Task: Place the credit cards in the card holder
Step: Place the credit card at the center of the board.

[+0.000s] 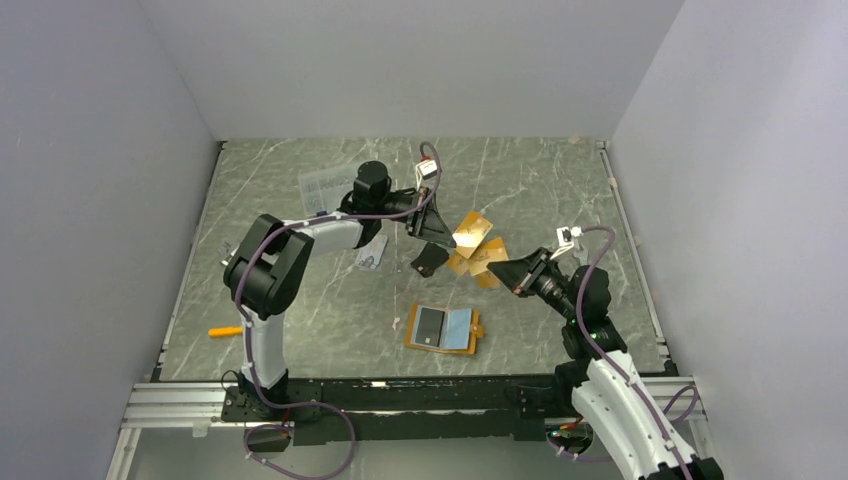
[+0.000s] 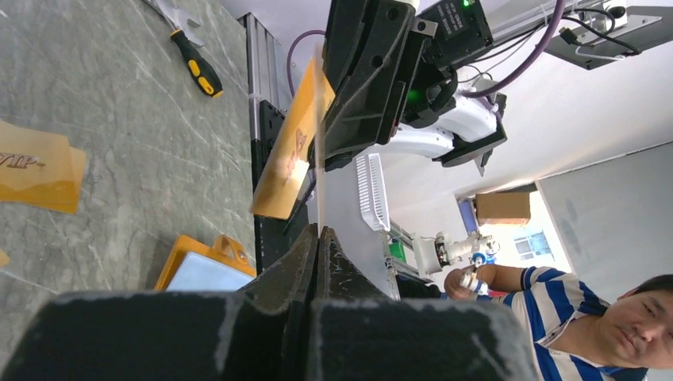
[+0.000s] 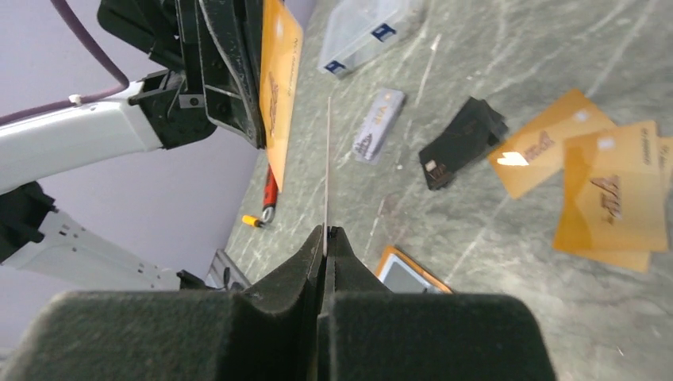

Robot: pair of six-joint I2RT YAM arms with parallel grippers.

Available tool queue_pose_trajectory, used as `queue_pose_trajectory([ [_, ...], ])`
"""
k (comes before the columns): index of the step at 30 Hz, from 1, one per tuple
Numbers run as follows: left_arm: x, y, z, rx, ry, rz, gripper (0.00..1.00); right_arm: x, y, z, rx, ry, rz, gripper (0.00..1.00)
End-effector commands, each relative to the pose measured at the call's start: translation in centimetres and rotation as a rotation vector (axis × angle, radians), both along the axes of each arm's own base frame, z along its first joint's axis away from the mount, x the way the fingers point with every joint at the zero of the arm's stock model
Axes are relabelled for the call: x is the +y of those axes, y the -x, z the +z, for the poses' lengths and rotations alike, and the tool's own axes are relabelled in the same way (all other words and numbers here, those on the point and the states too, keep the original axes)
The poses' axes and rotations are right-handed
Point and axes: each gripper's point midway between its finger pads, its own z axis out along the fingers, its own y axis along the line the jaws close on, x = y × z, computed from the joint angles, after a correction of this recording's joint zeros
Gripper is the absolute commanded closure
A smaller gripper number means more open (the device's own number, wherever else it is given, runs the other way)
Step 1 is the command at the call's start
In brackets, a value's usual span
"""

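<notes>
1. cards (image 3: 611, 190): thin, light, stiff and slick. judged best pinched by one short edge. loose ones overlap flat, right of centre.
2. left hand (image 2: 317, 238) pressed shut on an orange card (image 3: 278, 79), held flat in the air.
3. right hand (image 3: 326, 234) pinching a thin card (image 3: 327, 159), seen edge-on.
4. holder (image 1: 445, 328) lies open nearer the arms.
5. bench (image 1: 330, 310): smooth grey stone look, likely slippery. plain walls (image 1: 100, 150) close around.

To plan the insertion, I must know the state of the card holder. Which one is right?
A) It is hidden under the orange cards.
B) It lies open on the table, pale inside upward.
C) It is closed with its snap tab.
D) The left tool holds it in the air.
B: the card holder lies opened flat on the table, its pale blue-grey inside facing up.
</notes>
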Motion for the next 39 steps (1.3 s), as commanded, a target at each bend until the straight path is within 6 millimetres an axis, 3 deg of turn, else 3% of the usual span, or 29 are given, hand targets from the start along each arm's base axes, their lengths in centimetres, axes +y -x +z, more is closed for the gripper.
queue_pose_trajectory([
  [1,-0.4,-1.2,-0.5,0.002,0.014,0.020,1.00,-1.6,0.3,-1.9,0.053,0.056,-0.085,1.00],
  [7,-2.4,-3.0,-4.4,0.011,-0.090,0.070,1.00,-2.7,2.2,-4.1,0.160,0.112,-0.125,1.00],
  [15,-4.8,-4.7,-12.7,-0.005,-0.316,0.157,1.00,-3.6,4.6,-3.5,0.202,0.148,-0.136,1.00],
  [18,-5.4,-5.2,-14.9,-0.053,-0.398,0.182,1.00,-3.3,4.7,-3.6,0.215,0.134,-0.123,1.00],
  [24,-6.2,-4.2,-18.6,-0.081,-0.550,0.181,0.99,-3.0,4.1,-3.1,0.204,0.125,-0.111,1.00],
  [26,-5.7,-4.3,-19.1,-0.080,-0.576,0.194,0.88,-2.8,4.0,-2.9,0.200,0.131,-0.100,1.00],
  [27,-5.4,-4.3,-19.2,-0.080,-0.588,0.198,0.76,-2.8,4.0,-2.8,0.199,0.133,-0.094,1.00],
  [28,-5.1,-4.5,-19.2,-0.086,-0.599,0.208,0.55,-2.7,4.0,-2.8,0.201,0.137,-0.088,1.00],
  [29,-4.8,-4.5,-18.8,-0.098,-0.601,0.214,0.12,-2.6,4.0,-2.9,0.205,0.139,-0.080,1.00],
  [30,-4.7,-4.5,-18.2,-0.109,-0.591,0.216,0.03,-2.5,4.0,-3.0,0.208,0.139,-0.072,1.00],
  [34,-4.1,-4.4,-13.5,-0.210,-0.520,0.208,0.01,-1.8,3.9,-3.0,0.217,0.141,-0.026,1.00],
  [39,-2.7,-3.4,-6.7,-0.304,-0.404,0.186,0.01,-0.7,3.7,-1.2,0.162,0.133,0.061,1.00],
])
